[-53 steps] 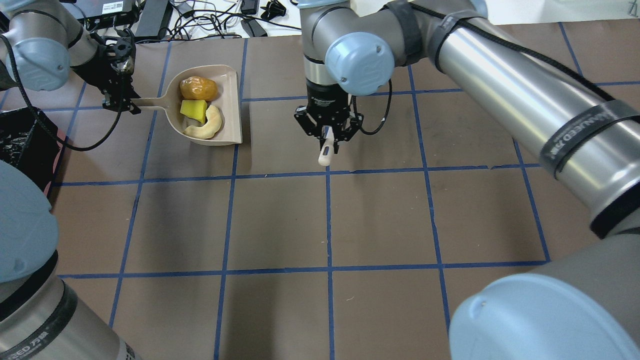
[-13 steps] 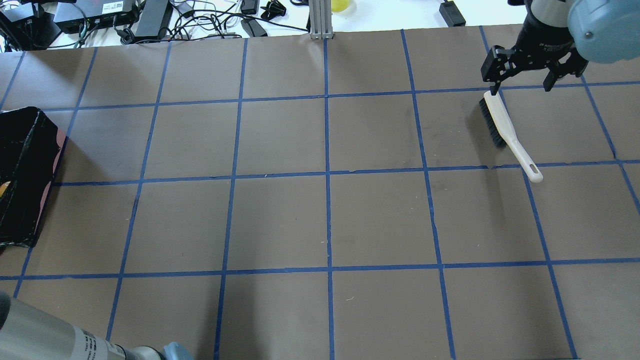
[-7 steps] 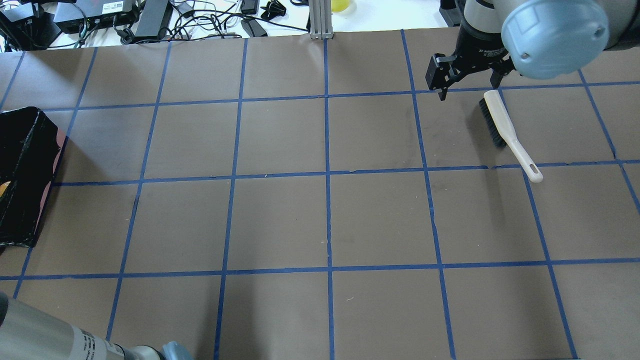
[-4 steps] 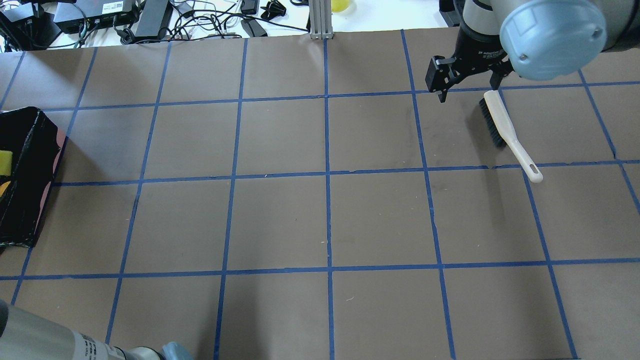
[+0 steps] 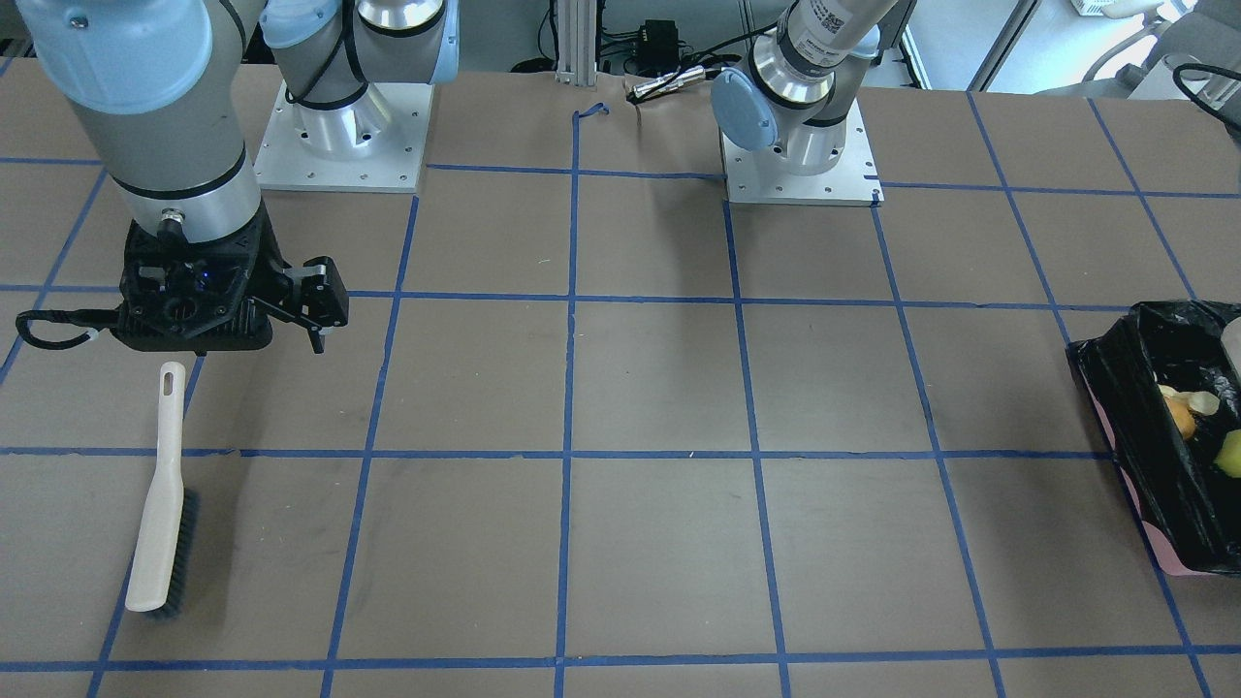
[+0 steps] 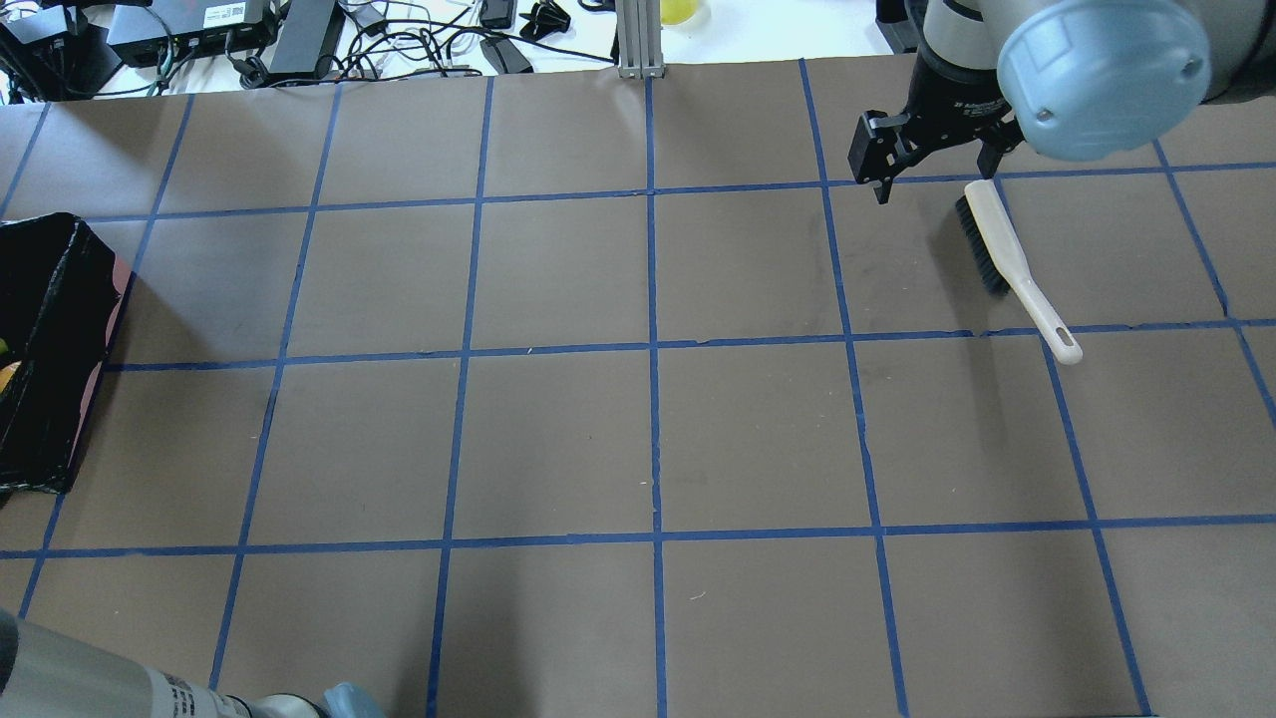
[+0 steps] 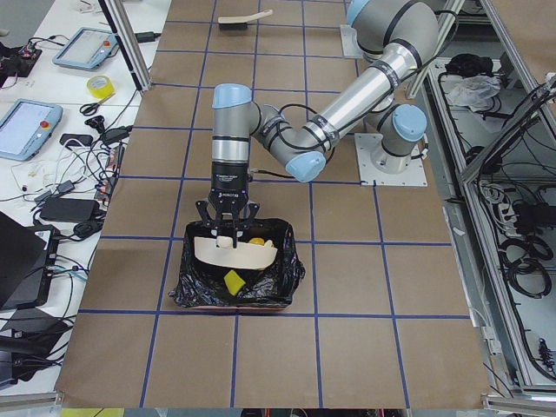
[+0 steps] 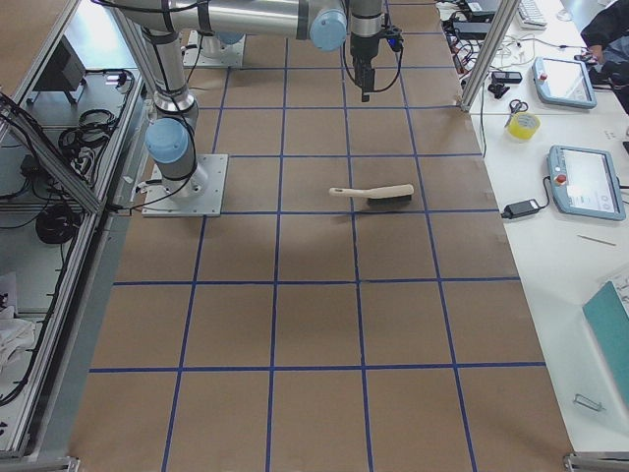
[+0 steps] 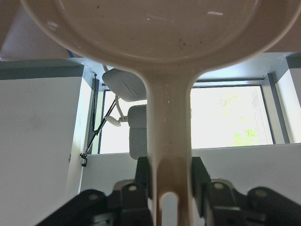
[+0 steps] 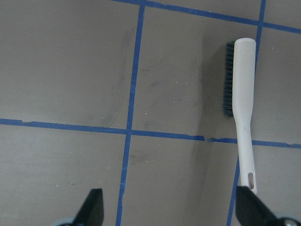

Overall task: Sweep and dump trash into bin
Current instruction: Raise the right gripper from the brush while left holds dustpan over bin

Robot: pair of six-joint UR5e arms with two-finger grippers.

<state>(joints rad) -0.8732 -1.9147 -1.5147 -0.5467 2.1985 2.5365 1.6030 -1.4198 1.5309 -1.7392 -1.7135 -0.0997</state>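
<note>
Three pieces of trash (image 5: 1178, 417), on the dustpan (image 7: 234, 252) seconds ago, now lie in the bin (image 5: 1149, 465); dumping seems complete. The left gripper (image 9: 170, 181) clamps the dustpan's handle above the bin. Farther off, the right gripper (image 10: 171, 209) is spread wide, empty, near the brush (image 10: 242, 108).

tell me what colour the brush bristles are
The brush bristles are dark, almost black; the right wrist-mounted view shows them best.
</note>
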